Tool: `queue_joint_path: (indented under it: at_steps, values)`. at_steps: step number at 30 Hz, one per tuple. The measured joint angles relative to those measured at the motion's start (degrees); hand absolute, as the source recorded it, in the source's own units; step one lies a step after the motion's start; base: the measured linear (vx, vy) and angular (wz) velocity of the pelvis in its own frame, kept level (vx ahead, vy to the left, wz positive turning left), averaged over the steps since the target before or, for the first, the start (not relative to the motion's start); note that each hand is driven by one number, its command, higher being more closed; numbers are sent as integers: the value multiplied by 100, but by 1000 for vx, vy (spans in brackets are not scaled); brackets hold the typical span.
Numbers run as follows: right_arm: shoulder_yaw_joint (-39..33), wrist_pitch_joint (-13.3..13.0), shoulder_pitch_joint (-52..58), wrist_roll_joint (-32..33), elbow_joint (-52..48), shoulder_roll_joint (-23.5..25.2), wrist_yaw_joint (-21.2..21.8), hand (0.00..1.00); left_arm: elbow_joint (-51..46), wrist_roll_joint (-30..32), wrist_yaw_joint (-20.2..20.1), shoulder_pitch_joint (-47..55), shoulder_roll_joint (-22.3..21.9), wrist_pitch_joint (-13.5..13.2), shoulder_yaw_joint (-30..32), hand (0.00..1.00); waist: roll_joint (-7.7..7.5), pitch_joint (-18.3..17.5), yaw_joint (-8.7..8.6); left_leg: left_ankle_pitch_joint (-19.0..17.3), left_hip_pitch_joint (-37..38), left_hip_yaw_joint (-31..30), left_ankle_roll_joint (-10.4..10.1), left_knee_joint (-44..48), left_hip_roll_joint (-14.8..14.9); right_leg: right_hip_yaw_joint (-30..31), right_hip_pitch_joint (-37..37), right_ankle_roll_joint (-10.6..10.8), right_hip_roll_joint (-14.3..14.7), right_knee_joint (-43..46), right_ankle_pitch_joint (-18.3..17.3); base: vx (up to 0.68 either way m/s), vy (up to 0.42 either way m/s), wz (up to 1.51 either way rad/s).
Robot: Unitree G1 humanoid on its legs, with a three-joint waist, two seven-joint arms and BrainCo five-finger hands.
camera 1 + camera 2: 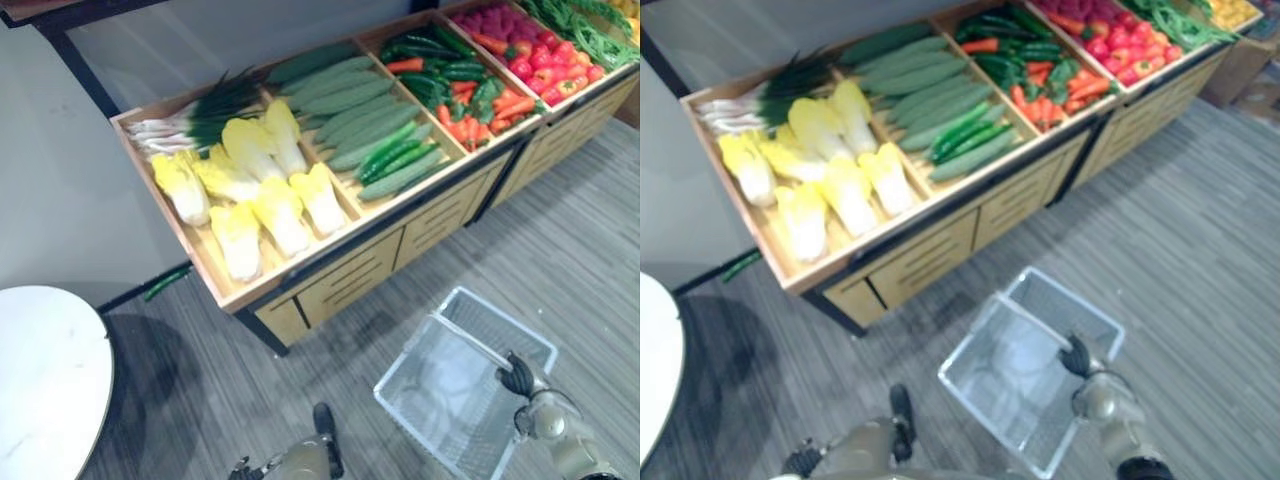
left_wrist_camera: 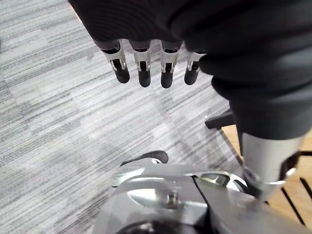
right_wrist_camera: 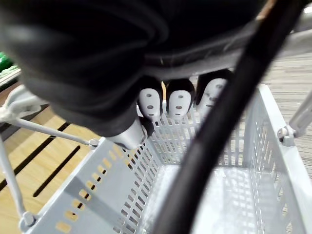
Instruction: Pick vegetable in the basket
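Observation:
A pale grey mesh basket (image 1: 440, 400) hangs low over the floor in front of the wooden stand, with nothing inside it. My right hand (image 1: 519, 377) is shut on the basket's handle (image 1: 475, 342); in the right wrist view its fingers (image 3: 178, 102) curl round the bar above the basket wall (image 3: 112, 170). The stand holds yellow cabbages (image 1: 255, 195), long green cucumbers (image 1: 365, 120), green onions (image 1: 190, 122), and carrots with green peppers (image 1: 455, 85). My left hand (image 2: 141, 68) hangs at the lower edge (image 1: 243, 468), fingers straight over the floor, holding nothing.
The wooden stand (image 1: 340, 275) runs across the back, with red peppers (image 1: 540, 50) in its far right bin. A round white table (image 1: 45, 370) stands at the lower left. A green vegetable (image 1: 165, 283) lies on the floor under the stand's left end.

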Motion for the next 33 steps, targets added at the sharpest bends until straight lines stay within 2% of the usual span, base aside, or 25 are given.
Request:
queue_joint_path:
  at_steps: [1,2,3,4,5,7,8,9,10,11,12,14,15,16,18,20,21,24,28,30,31,33]
  values:
    - [43,-9,-6,1,0,28,52,100,6,3,2,63,-24,12,-43,0,-5,15,21,-205,164,23,-2,47,-48,164,-119,6,-259,614,2,244,234,-15]
    - [131,-31,-5,9,-3,86,52,100,6,37,2,135,-8,18,-148,0,50,-20,6,-332,355,91,8,10,-96,435,-488,-11,-633,1654,28,240,239,-20]
    - [161,-38,0,13,-3,124,49,100,4,44,5,150,13,19,-201,0,58,-32,4,-371,413,120,22,0,-123,581,-706,-82,-803,2131,78,201,187,-20]
    - [158,-58,-106,25,-15,200,-10,100,-5,46,5,140,80,22,-298,0,9,-15,-25,-471,534,119,84,-3,-189,1062,-1301,-504,-1149,3271,366,200,110,0]
    - [162,-110,-177,86,-1,211,15,100,-4,46,5,79,176,29,-414,0,-39,21,-58,-550,632,27,156,-9,-195,1507,-1718,-544,-1160,4025,272,210,68,16]
    - [165,-136,-166,145,1,244,7,100,-18,41,9,4,232,24,-477,0,-41,67,-77,-552,871,-123,178,-87,-179,1680,-1915,-548,-1008,4405,-97,221,-10,48]
    - [161,-119,-154,181,3,300,-9,100,-48,32,32,0,221,25,-474,0,-58,67,-147,-538,1076,-230,135,-132,-156,1602,-1983,-579,-846,4247,-426,249,-54,64]
    - [155,-125,-166,181,4,300,-8,100,-77,32,40,-21,205,24,-471,0,-68,67,-183,-549,1141,-349,117,-140,-143,1502,-2024,-627,-768,3979,-525,242,-81,60]
    - [144,-124,-165,183,9,301,-12,100,-106,27,46,-43,193,21,-471,0,-64,66,-191,-548,1150,-421,107,-143,-117,1474,-2075,-670,-701,3731,-552,208,-158,61]
    - [39,-129,-172,218,72,321,-50,100,-127,25,69,-136,178,-5,-472,0,-39,79,-197,-538,1136,-614,-25,-137,-1,1528,-2199,-663,-451,2878,-546,195,-179,56]
    - [-38,-144,-176,240,138,347,-76,100,-120,21,75,-197,174,-18,-474,0,-22,91,-192,-528,1134,-696,-92,-140,62,1618,-2209,-619,-344,2446,-515,215,-257,62]
    - [-379,-160,-135,357,384,538,-113,100,-112,-30,83,-249,172,-19,-488,0,-53,85,-192,-489,1085,-1044,-372,-165,195,2310,-2186,-338,-40,1014,-296,178,-346,77]
    - [-674,-157,-42,402,516,704,-121,100,-101,-30,99,-259,205,-20,-478,0,-195,40,-206,-506,1019,-1296,-567,-161,189,2736,-2162,-239,29,600,31,150,-390,92]
    - [-856,-151,7,425,594,778,-128,100,-68,-31,121,-275,239,-19,-449,0,-205,50,-216,-500,1023,-1412,-672,-168,204,2779,-2109,-194,75,617,416,141,-420,95]
    - [-1588,-4,56,615,990,783,-183,100,10,-34,158,-115,-82,-22,-300,0,248,-33,-246,-288,1092,-1615,-939,-438,601,2372,-2069,-428,405,965,31,170,-341,62]
    - [-1984,120,63,741,1357,775,-235,100,16,-34,191,16,-264,-19,27,0,395,-45,-289,-54,1135,-1607,-1065,-613,789,2159,-2026,-542,563,1103,-147,156,-265,43]
    - [-2201,150,133,879,1574,787,-237,100,81,-34,201,24,-288,-19,185,0,406,-54,-333,82,1076,-1608,-1076,-613,876,1971,-1927,-605,660,1053,-204,123,-220,53]
    - [-2623,161,289,1028,1958,794,-330,100,129,-81,210,10,-328,-14,540,0,399,-61,-337,324,1000,-1568,-1022,-572,936,1648,-1662,-660,712,898,-247,110,-155,54]
    - [-3464,271,425,1155,2641,836,-472,100,-50,-252,348,-21,-335,-13,1221,0,296,-106,-367,916,831,-639,-779,-540,784,1152,-1297,-665,558,647,-246,35,-57,62]
    - [-3727,291,499,1286,2777,863,-526,100,-336,-266,542,-16,-373,-14,1460,0,316,-125,-392,1164,845,-475,-721,-770,751,957,-1204,-668,579,562,-244,-17,-16,51]
    - [-3911,288,514,1322,2850,910,-570,100,-725,-266,689,-8,-459,-14,1603,0,334,-137,-415,1331,874,-478,-721,-970,735,852,-1182,-670,580,509,-244,-54,3,37]
    - [-4165,292,556,1384,2931,959,-593,100,-1597,-263,933,165,-691,-20,1647,0,373,-166,-416,1438,949,-464,-674,-1253,742,757,-1171,-694,652,478,-260,-71,10,26]
